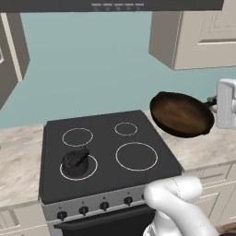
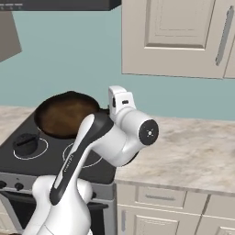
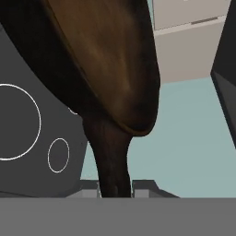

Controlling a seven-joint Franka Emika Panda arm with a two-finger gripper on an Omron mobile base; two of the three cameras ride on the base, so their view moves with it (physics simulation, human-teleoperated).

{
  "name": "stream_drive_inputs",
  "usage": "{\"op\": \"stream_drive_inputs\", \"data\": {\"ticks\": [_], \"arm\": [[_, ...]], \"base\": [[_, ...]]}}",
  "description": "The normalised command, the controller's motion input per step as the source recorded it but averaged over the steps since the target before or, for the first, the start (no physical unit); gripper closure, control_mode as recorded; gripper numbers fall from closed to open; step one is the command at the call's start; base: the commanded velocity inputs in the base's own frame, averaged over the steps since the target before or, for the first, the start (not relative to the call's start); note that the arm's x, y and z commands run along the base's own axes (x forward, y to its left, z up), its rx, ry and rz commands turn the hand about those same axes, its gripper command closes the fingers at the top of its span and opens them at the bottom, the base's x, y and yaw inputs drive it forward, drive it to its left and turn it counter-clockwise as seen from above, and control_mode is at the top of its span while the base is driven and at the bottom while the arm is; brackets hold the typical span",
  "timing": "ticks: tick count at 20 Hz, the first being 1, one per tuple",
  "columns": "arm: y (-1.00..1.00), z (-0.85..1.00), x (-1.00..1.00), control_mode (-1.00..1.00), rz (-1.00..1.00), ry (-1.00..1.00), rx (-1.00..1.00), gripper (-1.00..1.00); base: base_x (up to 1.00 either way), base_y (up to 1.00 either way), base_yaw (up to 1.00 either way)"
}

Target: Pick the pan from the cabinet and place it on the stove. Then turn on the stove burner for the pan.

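Observation:
The pan [image 1: 180,114] [image 2: 63,114] is a dark brown skillet that hangs tilted in the air, over the right edge of the stove [image 1: 106,138] [image 2: 46,156]. My gripper [image 1: 213,102] [image 3: 115,189] is shut on the pan's thin handle [image 3: 108,152]; the bowl [image 3: 106,55] looms close in the hand view. The stove burners are thin white rings: the back left ring [image 1: 77,137] is bare. The beige cabinet [image 2: 183,36] [image 1: 198,37] hangs up on the right, with its long grey bar handle [image 2: 223,34].
A squat black kettle [image 1: 75,161] [image 2: 25,143] stands on the front left ring. The largest ring [image 1: 136,156] lies at front right. Black knobs [image 1: 104,205] line the stove's grey front. Marble counter [image 2: 193,151] runs to the right. A range hood [image 1: 115,4] hangs above.

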Motion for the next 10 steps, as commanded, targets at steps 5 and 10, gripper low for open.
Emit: {"op": "stream_drive_inputs", "data": {"ticks": [5,10], "arm": [[0.0,0.0,0.0,1.0,0.0,0.0,0.0,1.0],[0.0,0.0,0.0,1.0,0.0,0.0,0.0,1.0]], "base": [[0.38,0.0,0.01],[0.24,0.0,0.0]]}}
